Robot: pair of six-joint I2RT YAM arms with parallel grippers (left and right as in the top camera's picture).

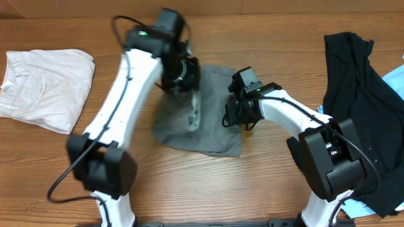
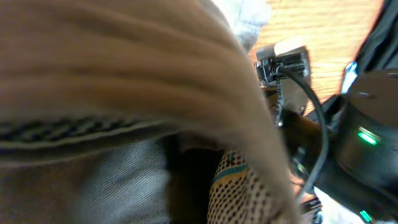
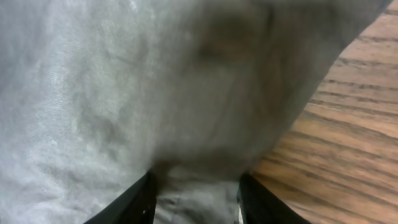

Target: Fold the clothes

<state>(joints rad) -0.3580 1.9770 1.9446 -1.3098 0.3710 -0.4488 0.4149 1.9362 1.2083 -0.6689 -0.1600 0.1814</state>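
The grey shorts lie crumpled on the middle of the table. My left gripper is over their far left part and holds up a fold with a pale strip hanging from it. In the left wrist view the cloth fills most of the frame, with dotted lining showing; the fingers are hidden. My right gripper is at the shorts' right edge. In the right wrist view its two black fingers have bunched grey cloth between them, with their tips on top of the cloth.
A white folded garment lies at the far left. A black garment lies at the right over something light blue. The wooden table shows beside the shorts. My right arm shows in the left wrist view.
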